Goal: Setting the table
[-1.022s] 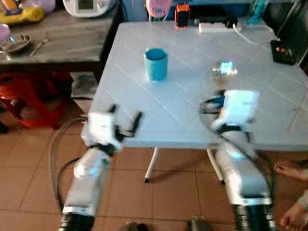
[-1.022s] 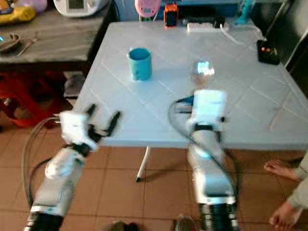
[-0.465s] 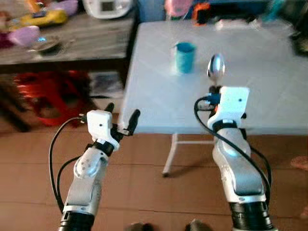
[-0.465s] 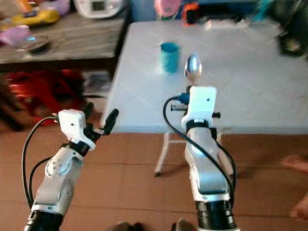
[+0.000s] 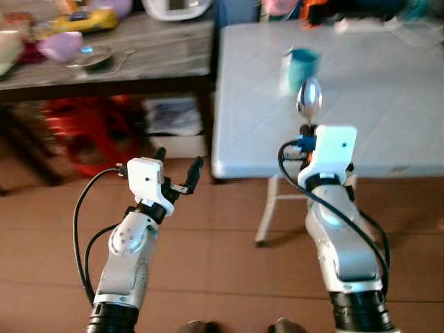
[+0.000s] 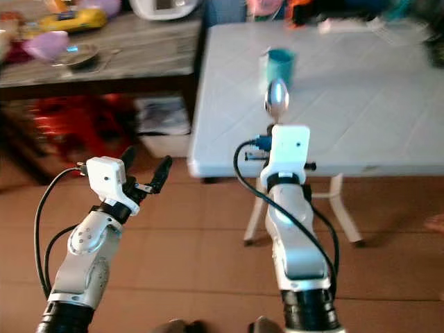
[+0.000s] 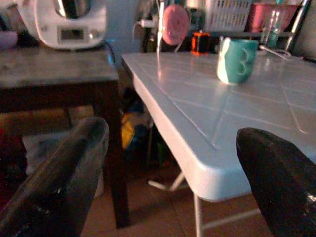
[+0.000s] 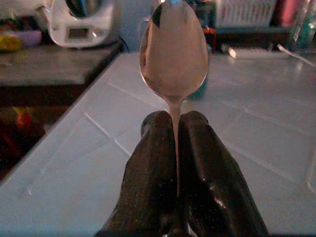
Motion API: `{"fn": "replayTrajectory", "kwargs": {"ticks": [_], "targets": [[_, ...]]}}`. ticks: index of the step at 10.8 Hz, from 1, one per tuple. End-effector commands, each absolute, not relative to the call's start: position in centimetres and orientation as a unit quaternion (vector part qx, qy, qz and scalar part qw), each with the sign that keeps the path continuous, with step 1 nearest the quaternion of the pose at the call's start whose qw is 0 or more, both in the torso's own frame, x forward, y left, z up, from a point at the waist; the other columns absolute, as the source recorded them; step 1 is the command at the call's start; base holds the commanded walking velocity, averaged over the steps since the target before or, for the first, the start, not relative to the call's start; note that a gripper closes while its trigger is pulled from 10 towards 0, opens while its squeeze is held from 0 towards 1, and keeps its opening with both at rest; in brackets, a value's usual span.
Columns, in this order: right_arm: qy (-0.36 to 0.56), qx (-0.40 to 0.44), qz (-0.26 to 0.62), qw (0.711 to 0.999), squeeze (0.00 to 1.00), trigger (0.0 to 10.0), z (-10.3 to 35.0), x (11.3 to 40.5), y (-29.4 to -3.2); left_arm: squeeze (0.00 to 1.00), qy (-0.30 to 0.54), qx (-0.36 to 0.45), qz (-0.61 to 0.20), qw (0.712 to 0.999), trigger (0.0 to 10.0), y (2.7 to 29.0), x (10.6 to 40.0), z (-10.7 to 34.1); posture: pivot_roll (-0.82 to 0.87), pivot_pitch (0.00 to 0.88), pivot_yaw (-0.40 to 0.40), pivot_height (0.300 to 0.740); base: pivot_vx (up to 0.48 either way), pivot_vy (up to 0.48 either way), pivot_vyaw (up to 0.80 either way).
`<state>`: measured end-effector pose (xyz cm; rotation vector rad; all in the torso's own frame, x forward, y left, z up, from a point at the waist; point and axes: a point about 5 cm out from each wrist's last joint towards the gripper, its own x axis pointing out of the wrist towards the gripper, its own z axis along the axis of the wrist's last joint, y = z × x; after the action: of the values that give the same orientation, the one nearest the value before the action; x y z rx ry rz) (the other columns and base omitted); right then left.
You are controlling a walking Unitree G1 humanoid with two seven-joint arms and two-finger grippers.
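My head stereo pair looks forward and down at the white table point(image 5: 361, 111) from beyond its near edge. Both wrist cameras face the table at edge height, close in. All views share its tabletop and the teal cup point(image 7: 237, 61).

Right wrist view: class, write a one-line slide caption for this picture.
Right hand pinches a metal spoon level by its handle, bowl raised above the pale table, white appliance behind.
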<state>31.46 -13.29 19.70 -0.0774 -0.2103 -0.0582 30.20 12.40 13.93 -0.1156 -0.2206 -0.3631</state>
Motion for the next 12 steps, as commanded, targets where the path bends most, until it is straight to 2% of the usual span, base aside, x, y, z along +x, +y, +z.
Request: {"fn": "replayTrajectory", "kwargs": {"ticks": [1,12], "targets": [[-0.112,-0.037,-0.036,0.992,0.00,10.0,19.93,31.34,-13.55,0.00,-0.107,-0.049,-0.185,0.976,10.0,12.24,30.09,13.82,-0.11,0.146,0.114,0.740,0.000,0.356,0.00],[-0.119,-0.043,-0.022,0.992,0.00,10.0,19.80,31.54,-13.14,0.00,-0.103,-0.044,-0.184,0.977,10.0,12.12,30.15,13.71,-0.10,0.130,0.114,0.740,0.000,0.378,0.00]]}}
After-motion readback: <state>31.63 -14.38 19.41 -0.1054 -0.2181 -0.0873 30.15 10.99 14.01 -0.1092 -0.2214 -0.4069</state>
